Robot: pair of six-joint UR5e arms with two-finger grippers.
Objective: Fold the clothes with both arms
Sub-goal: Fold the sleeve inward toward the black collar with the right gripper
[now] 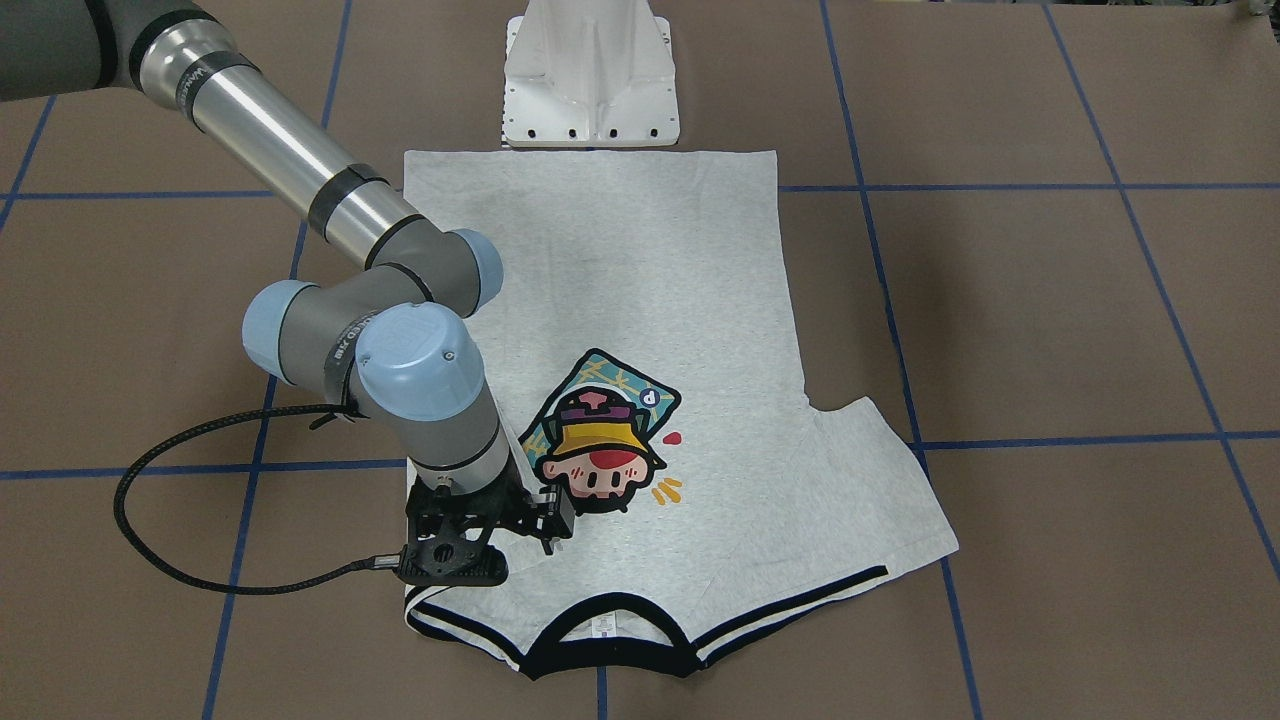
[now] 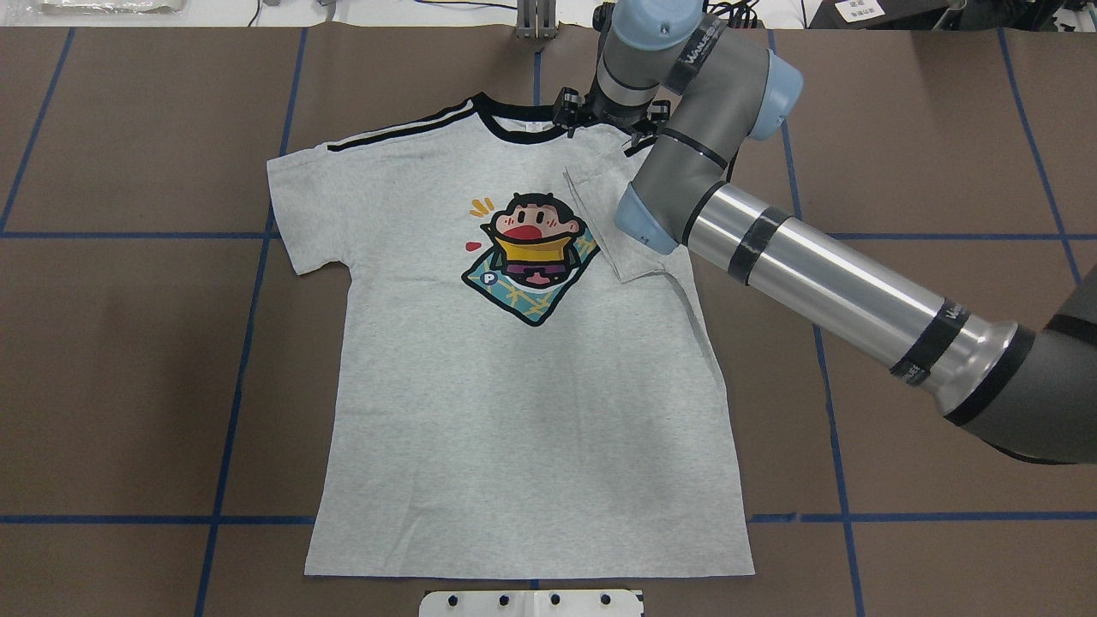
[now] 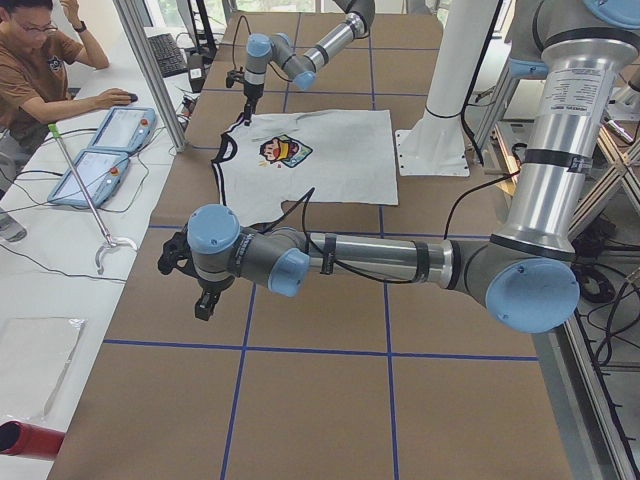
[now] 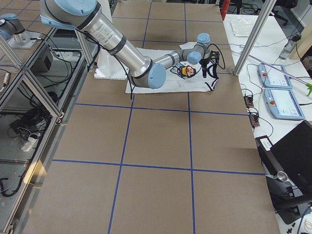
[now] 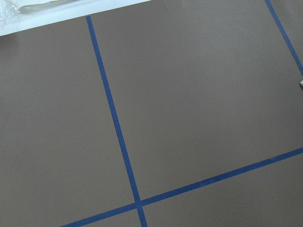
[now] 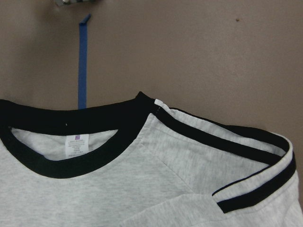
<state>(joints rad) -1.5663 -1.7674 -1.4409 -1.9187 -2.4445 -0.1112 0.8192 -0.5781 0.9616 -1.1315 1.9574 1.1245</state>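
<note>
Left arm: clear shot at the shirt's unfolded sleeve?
Likely yes: the sleeve lies flat and uncovered, the right arm is over the opposite shoulder, and only bare table lies between it and the left gripper.

Lighting: bright, even and diffuse, cast from overhead. Shadows: soft and faint, noted beneath the right arm (image 1: 270, 130) on the T-shirt (image 1: 650, 280). Glare: a white streak recorded along that arm's silver tube (mild). Focus: sharp throughout. Distortion: wide-angle bowing seen at side-view edges.
</note>
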